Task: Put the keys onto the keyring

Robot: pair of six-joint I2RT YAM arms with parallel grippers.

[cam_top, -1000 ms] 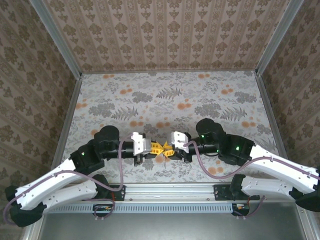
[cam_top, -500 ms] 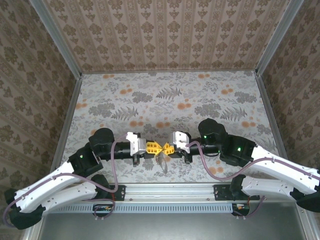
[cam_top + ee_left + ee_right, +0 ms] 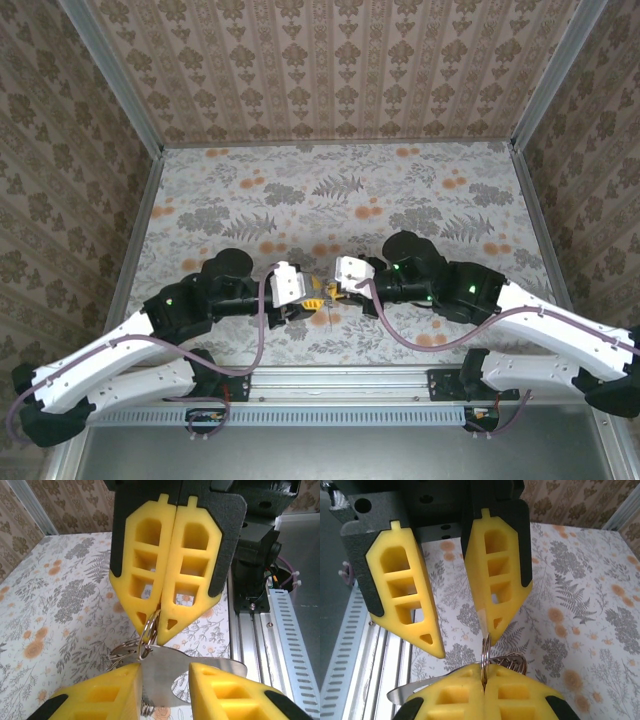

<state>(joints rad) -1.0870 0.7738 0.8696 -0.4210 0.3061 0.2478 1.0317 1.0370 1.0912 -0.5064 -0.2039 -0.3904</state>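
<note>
High above the near edge of the floral-patterned worktop (image 3: 350, 190), the two grippers meet tip to tip. The right gripper (image 3: 484, 674) has its yellow foam fingers (image 3: 192, 570) pressed together, clamped on the thin silvery wire keyring (image 3: 486, 649), which stands on edge between their tips. The left gripper (image 3: 165, 671) faces it with its fingers (image 3: 407, 600) apart. A flat silver metal key (image 3: 167, 662) lies in that gap, hanging from the keyring with more wire loops (image 3: 122, 652) bunched beside it. Whether the left pads touch the key I cannot tell. In the top view the yellow tips (image 3: 314, 292) show low between the two arms.
</note>
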